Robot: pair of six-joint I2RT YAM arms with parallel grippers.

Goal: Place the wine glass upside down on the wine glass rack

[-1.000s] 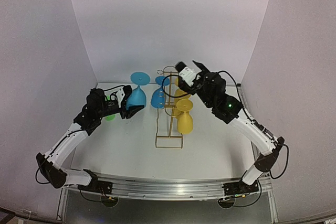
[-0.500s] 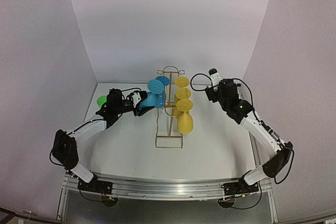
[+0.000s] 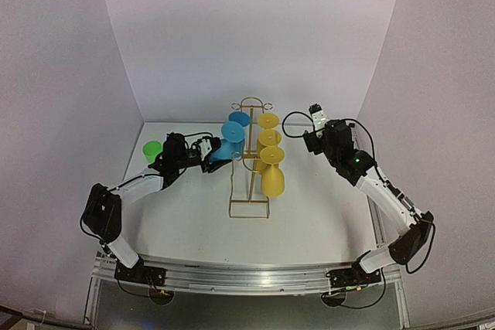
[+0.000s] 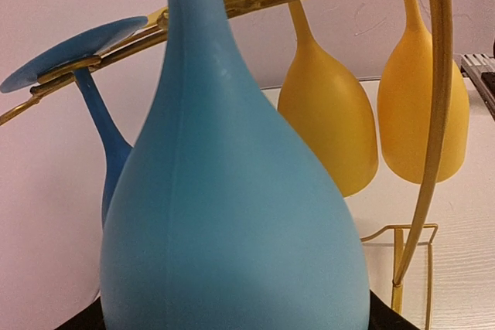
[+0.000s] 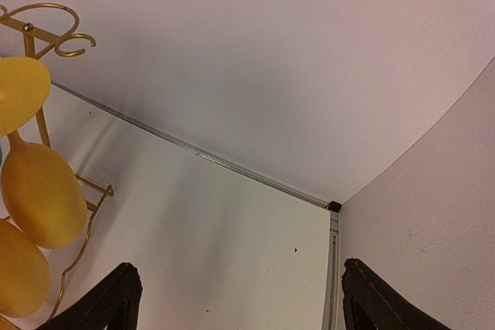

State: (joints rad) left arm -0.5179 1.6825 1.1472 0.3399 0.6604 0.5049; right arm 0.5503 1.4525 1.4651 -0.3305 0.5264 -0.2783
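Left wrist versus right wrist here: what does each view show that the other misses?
Only the left wrist: the blue glass filling the frame, its stem up at the rail, and a second blue glass hanging behind it. Only the right wrist: the right gripper, fingers wide apart and empty, and the table with its far corner. Both: the gold rack and the hanging yellow glasses.

**Blue glass at the gold rack**

The blue wine glass (image 4: 232,214) is sitting upside down, bowl low, with its stem rising across the top rail on the left side of the wine glass rack (image 4: 442,75). The rack is standing upright – thin gold wire, tall and narrow, arching at its far end.
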